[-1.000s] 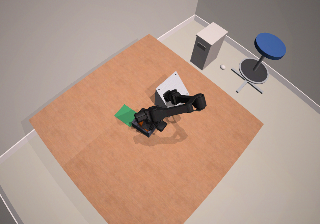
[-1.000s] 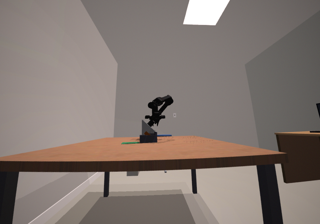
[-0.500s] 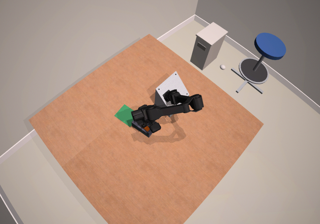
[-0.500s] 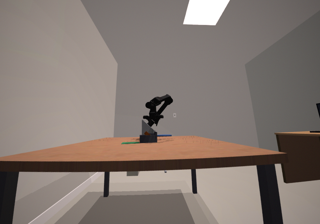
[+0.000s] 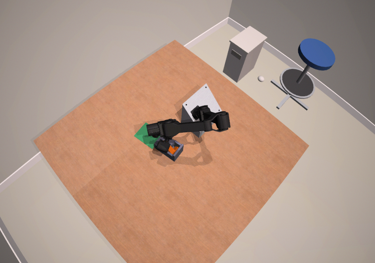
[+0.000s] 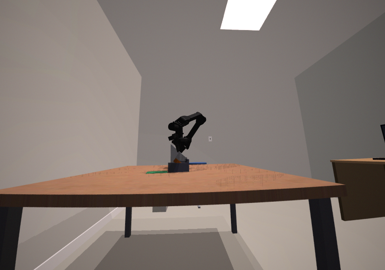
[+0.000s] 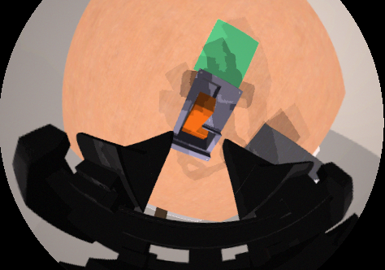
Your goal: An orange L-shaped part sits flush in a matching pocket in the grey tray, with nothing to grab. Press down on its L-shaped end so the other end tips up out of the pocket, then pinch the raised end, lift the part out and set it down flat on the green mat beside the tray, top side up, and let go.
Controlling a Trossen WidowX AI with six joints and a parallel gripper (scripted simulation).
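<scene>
The orange L-shaped part (image 5: 173,149) (image 7: 196,120) lies tipped in the pocket of the grey tray (image 5: 178,155) (image 6: 178,168) (image 7: 231,97). In the exterior view, one end of the part (image 6: 176,160) pokes up above the tray rim. The green mat (image 5: 140,134) (image 6: 155,172) (image 7: 231,47) lies flat against the tray's left side. My gripper (image 5: 163,146) (image 6: 180,150) (image 7: 198,138) hangs above the tray, pointing down. Its fingers are open with nothing between them, and they are clear of the part.
The arm's grey wedge-shaped base (image 5: 202,101) (image 6: 173,154) stands just behind the tray. Off the table on the floor are a grey cabinet (image 5: 244,53), a blue stool (image 5: 315,54) and a small white ball (image 5: 260,78). A desk (image 6: 360,179) stands at the right.
</scene>
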